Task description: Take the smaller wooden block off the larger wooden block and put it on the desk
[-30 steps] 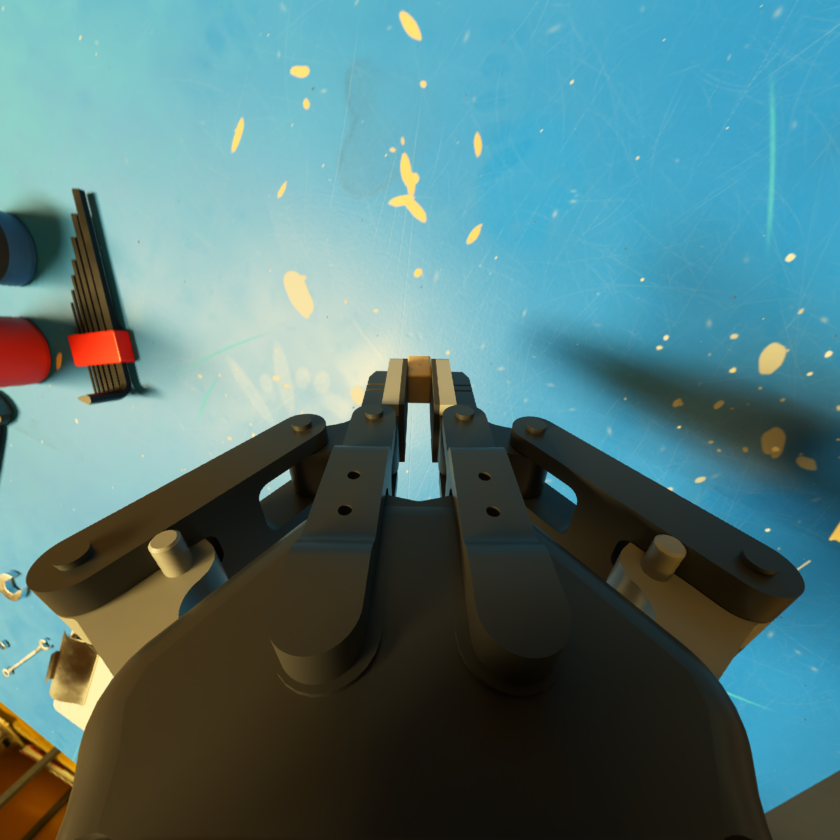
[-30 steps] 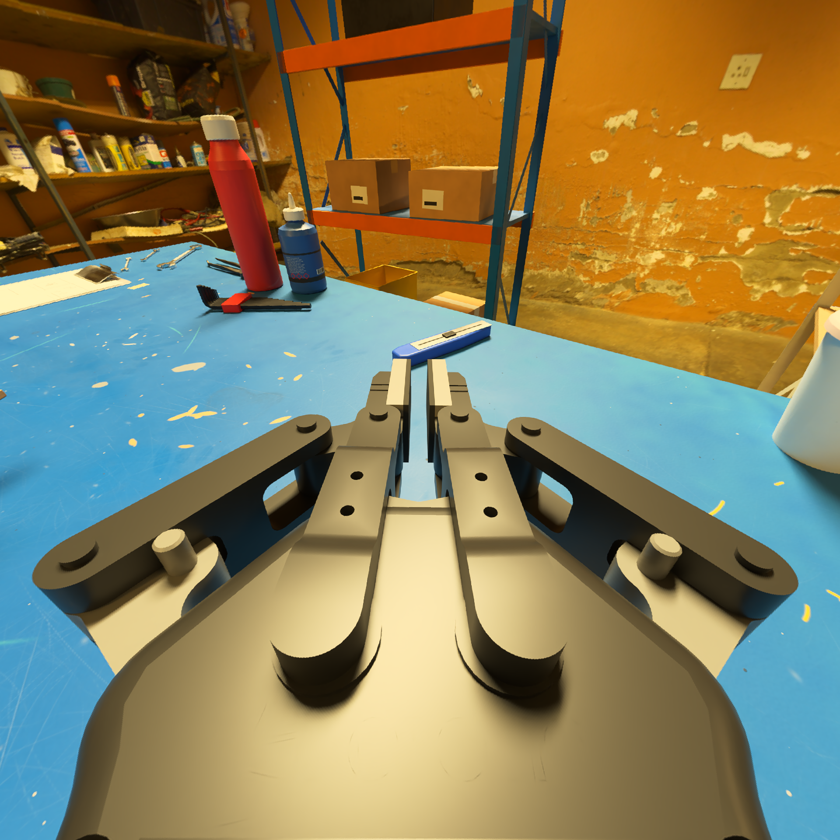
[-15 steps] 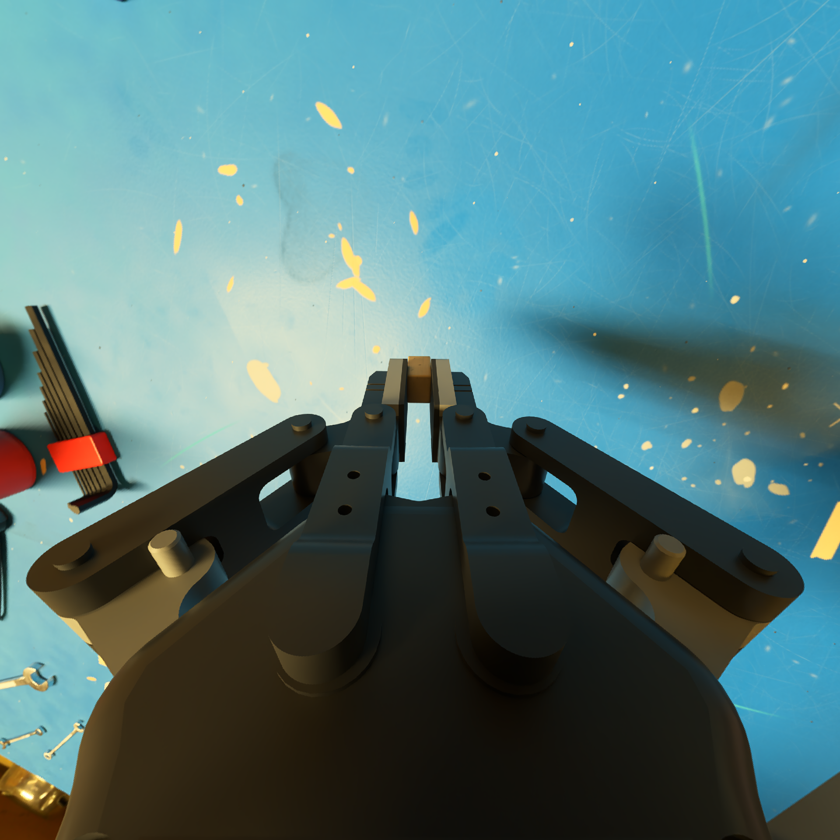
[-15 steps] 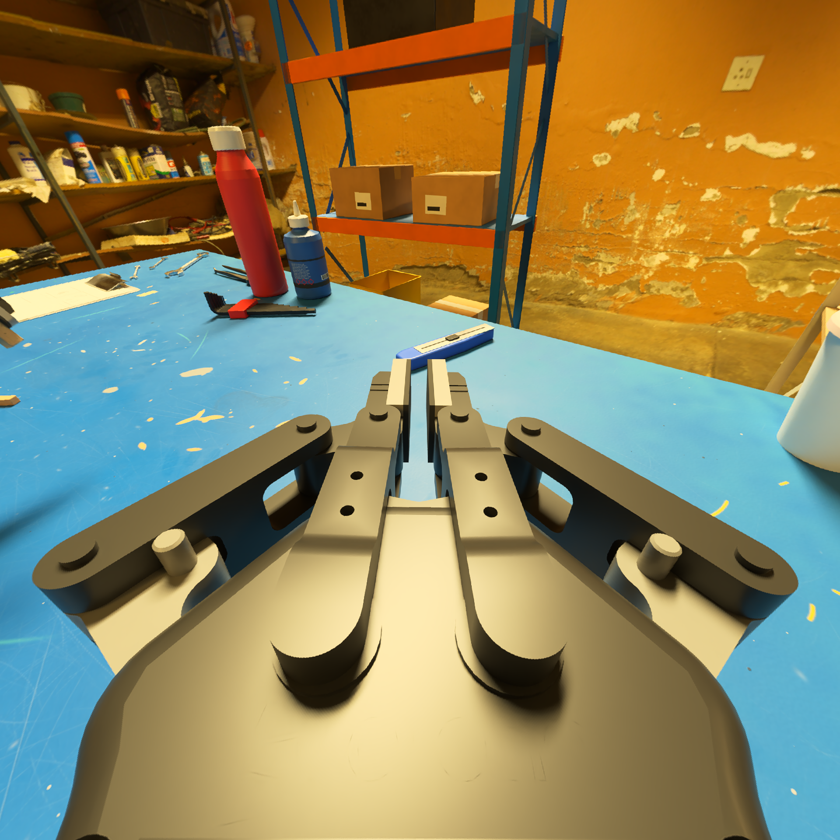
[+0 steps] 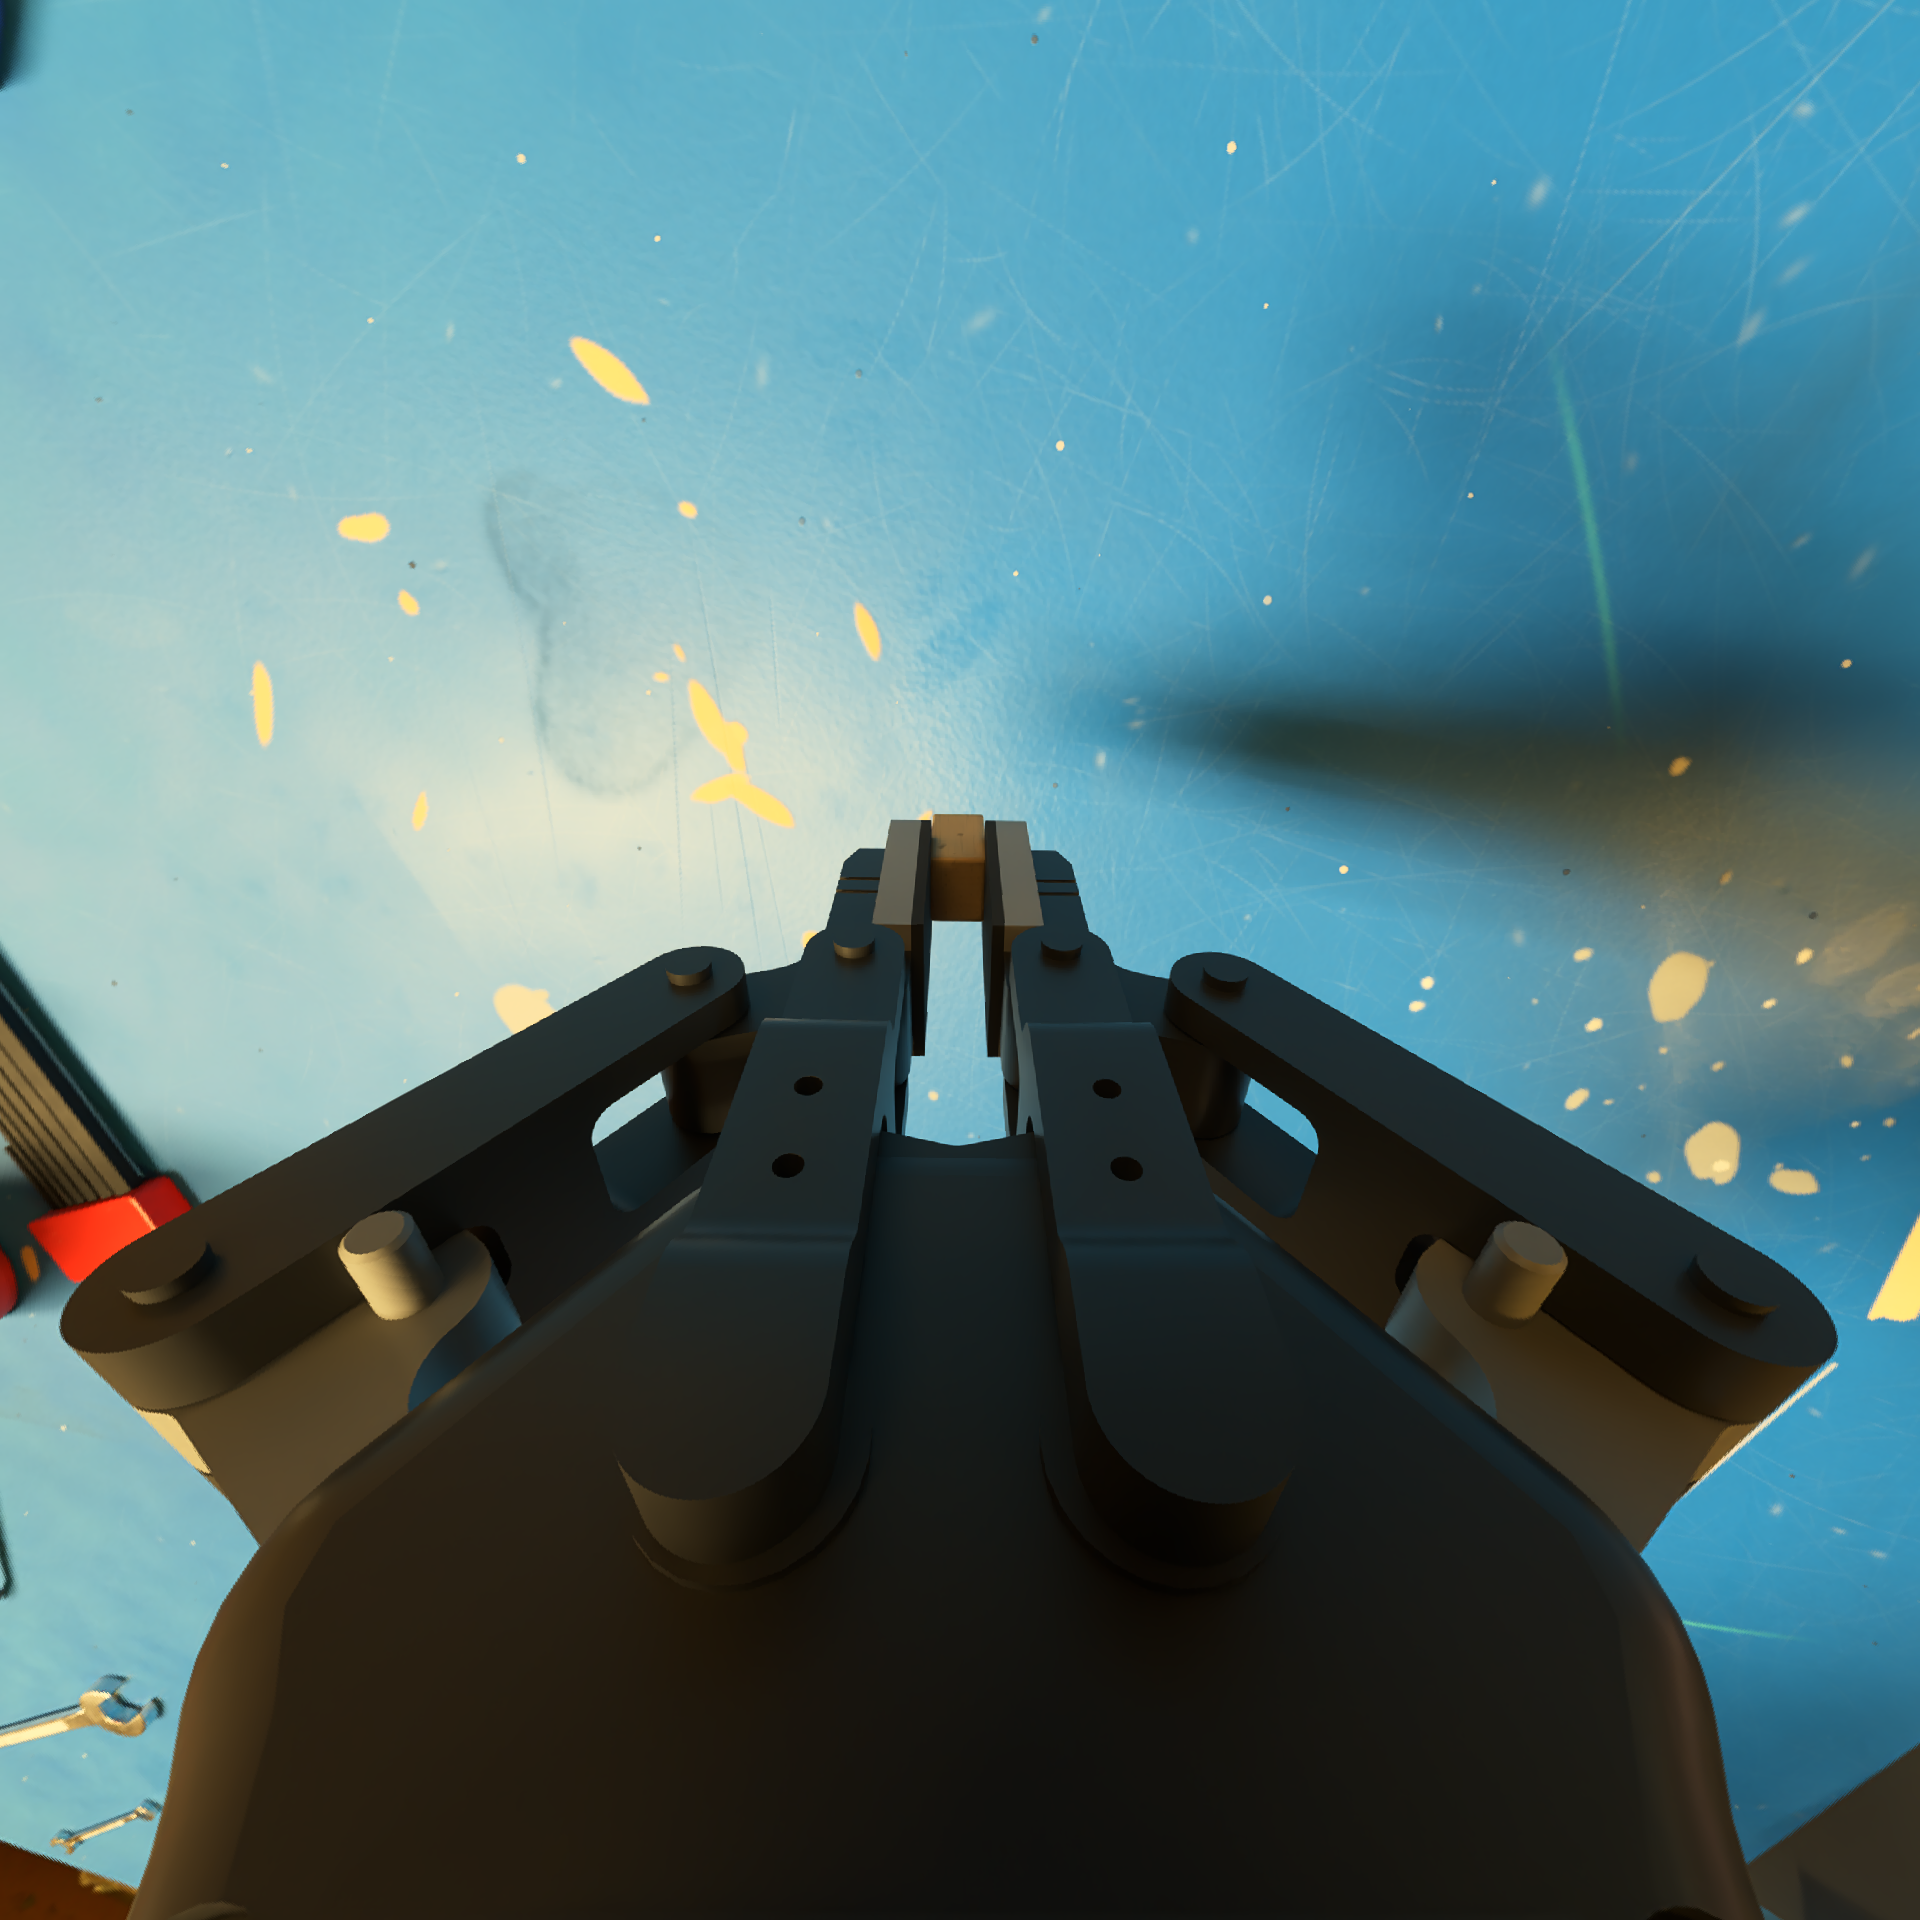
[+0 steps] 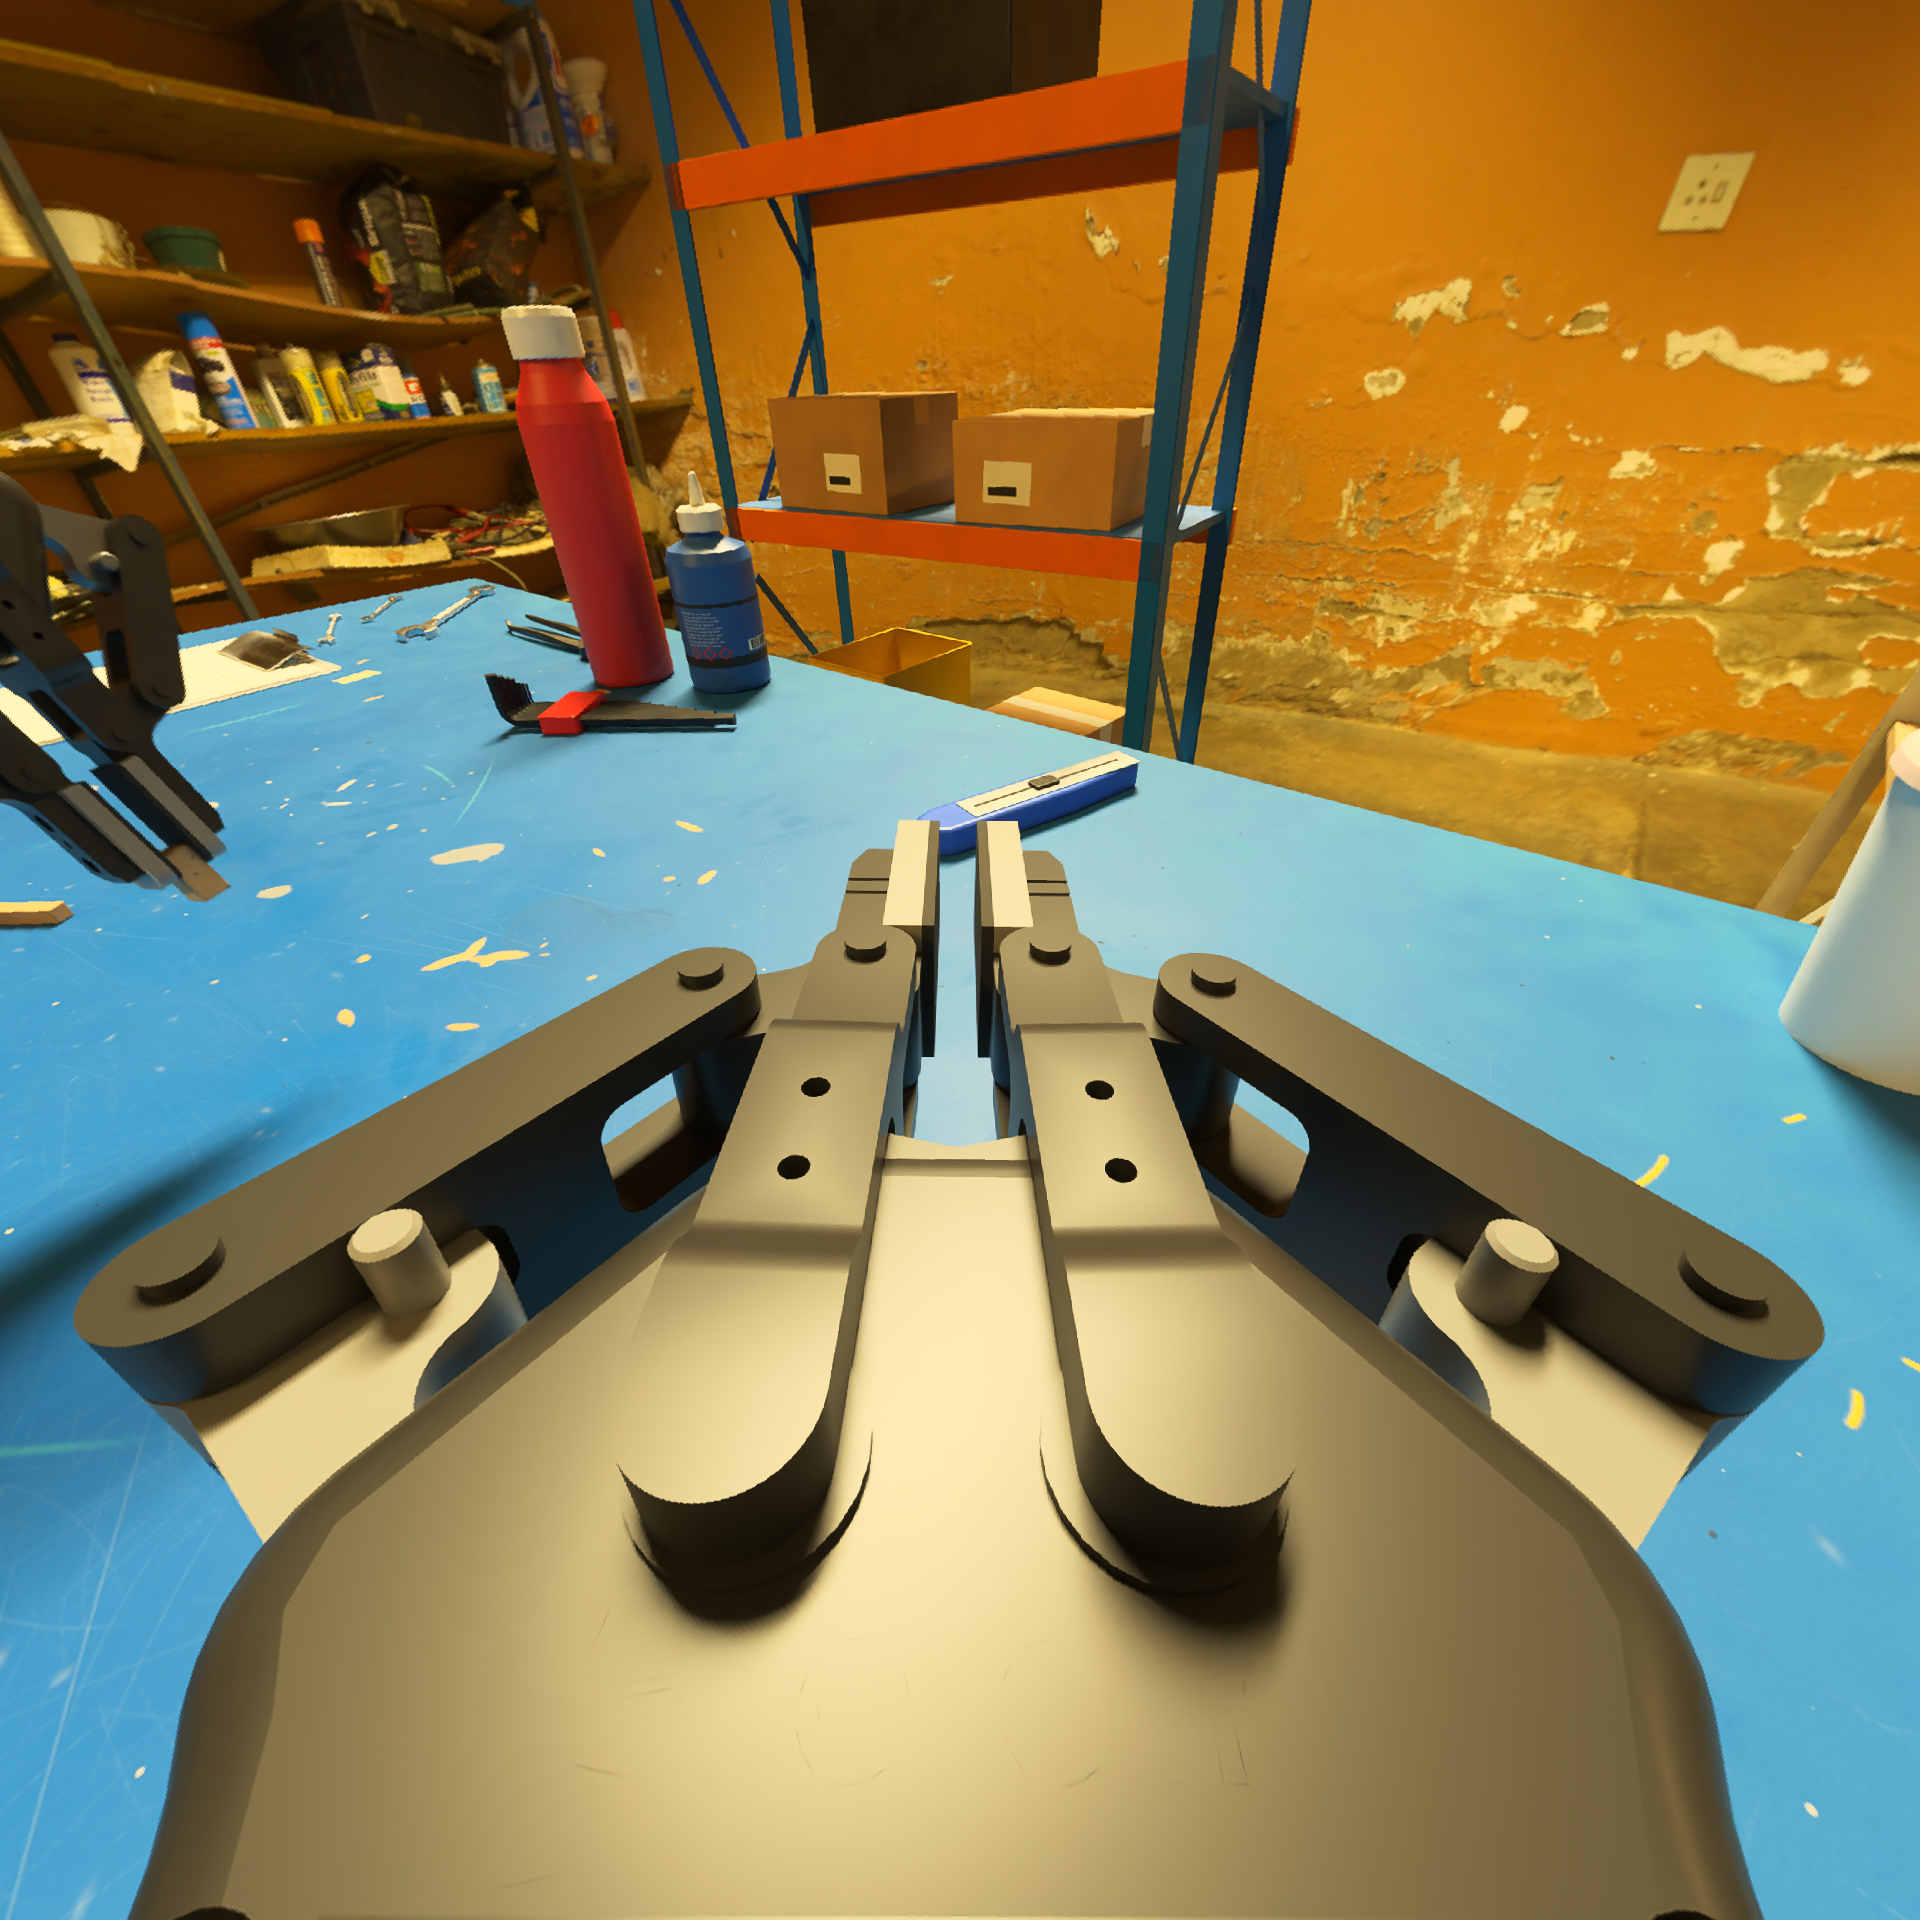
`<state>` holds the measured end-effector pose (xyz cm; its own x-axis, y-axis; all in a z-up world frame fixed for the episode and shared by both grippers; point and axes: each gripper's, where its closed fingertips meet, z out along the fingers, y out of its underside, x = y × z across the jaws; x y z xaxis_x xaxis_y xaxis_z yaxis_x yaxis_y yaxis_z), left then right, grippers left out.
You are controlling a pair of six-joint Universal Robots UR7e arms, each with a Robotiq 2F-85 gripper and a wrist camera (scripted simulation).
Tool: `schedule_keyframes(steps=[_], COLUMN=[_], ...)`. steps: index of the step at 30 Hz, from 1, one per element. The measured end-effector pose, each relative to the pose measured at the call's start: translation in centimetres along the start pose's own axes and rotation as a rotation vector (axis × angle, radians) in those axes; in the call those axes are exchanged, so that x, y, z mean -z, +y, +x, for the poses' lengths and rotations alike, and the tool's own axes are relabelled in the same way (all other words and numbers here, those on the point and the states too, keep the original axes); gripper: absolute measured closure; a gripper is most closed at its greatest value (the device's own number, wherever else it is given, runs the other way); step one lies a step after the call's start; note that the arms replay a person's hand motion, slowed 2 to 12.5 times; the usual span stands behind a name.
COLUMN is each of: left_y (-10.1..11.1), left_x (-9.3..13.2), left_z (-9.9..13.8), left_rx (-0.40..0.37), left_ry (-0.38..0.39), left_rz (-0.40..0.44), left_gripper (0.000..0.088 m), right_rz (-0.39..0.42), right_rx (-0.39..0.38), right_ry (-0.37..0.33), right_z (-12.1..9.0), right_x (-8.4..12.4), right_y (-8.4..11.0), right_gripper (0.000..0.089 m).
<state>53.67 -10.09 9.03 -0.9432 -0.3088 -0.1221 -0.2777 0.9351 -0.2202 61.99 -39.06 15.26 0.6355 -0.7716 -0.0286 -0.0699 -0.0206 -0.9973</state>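
Block (image 5: 957,868), pinched by the left end effector (image 5: 957,873), hung above the counter (image 5: 1247,416) mid-carry; next, lowering and release. Right end effector (image 6: 957,873) idled, nearly closed, empty.

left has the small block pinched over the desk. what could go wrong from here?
1. The smaller wooden block sits only at the tips of the left gripper, so it could slip or twist out.
2. From the right wrist view it looks to hang above the blue desk; opening now would likely drop it and let it bounce.
3. The larger wooden block lies close by; a careless descent might nudge it.
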Motion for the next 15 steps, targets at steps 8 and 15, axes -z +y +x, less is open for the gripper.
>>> schedule_keyframes(steps=[8, 15], left_y=[-0.9, -1.4], left_x=[-2.4, -4.2], left_z=[0.2, 0.5], left_rx=[-0.018, -0.030], left_ry=[0.049, 0.088], left_rz=[-0.040, -0.071], left_gripper=[0.0793, 0.0793], right_rz=[0.005, 0.008], right_rx=[0.012, 0.022], right_ry=[-0.003, -0.006], right_z=[-0.2, -0.3], right_x=[0.2, 0.4], right_y=[-0.1, -0.2], right_gripper=[0.0832, 0.0832])
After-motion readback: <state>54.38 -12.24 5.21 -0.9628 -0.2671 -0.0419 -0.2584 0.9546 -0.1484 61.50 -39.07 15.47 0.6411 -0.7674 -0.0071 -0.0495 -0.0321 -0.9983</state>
